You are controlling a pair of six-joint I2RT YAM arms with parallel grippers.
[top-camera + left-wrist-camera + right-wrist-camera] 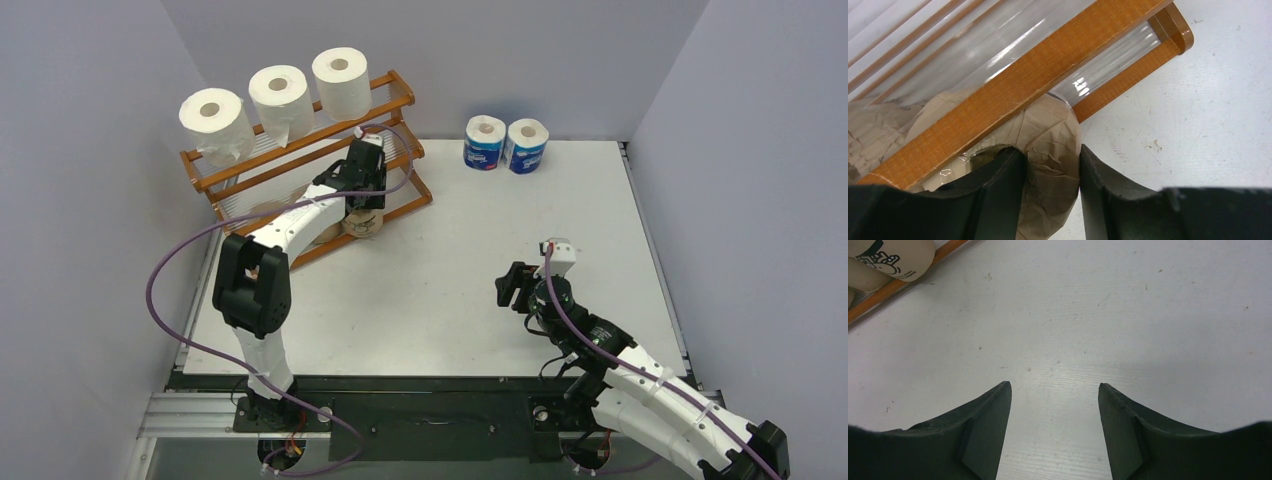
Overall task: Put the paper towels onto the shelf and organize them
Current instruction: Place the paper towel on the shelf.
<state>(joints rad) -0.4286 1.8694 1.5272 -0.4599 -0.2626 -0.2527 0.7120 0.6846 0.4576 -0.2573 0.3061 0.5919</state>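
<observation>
Overhead, the shelf is seen with three white rolls lined along its top tier, presumably sorted by kind. Two blue rolls are left standing on the table to the right of the shelf, well apart from it and not yet shelved. A brown roll is held at the shelf's bottom tier, near its right end, by the left gripper. The left arm is stretched forward and bent down at the wrist so that the low tier can be reached under the rails. The right arm is folded low, well clear of the shelf, and its right gripper is kept out of the way.

From the left wrist, the brown roll is seen pinched between the fingers, its crumpled wrapper pressed on both sides. It is tucked just under the shelf's front rail, touching it, so seating seems to be under way and release not yet done.

From the right wrist, the jaws are seen spread and nothing is held; only bare table lies beneath. A printed brown roll is glimpsed at the shelf's lowest rail.
</observation>
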